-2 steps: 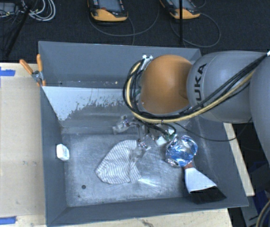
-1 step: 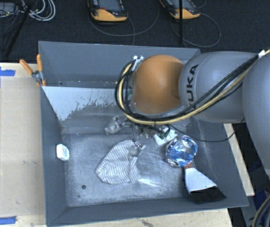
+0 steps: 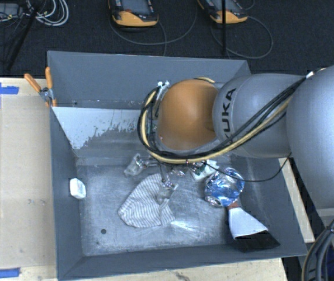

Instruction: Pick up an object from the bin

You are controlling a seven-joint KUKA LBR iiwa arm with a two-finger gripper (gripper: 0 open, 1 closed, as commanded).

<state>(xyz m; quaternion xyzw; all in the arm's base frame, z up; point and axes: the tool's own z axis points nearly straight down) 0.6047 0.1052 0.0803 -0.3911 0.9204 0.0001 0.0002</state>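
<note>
Gripper (image 3: pixel 167 187) down at top edge of striped grey cloth (image 3: pixel 143 208), mid-bin (image 3: pixel 64 174); clenched or released, cannot tell.

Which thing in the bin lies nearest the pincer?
The striped cloth mid-bin: the pincer is right over it; the shiny blue ball lies further right.

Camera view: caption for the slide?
KUKA arm with hand over a crumpled grey striped cloth in the grey metal bin, shiny blue foil ball beside it.

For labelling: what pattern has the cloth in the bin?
The cloth has fine grey-white stripes; camera view.
</note>
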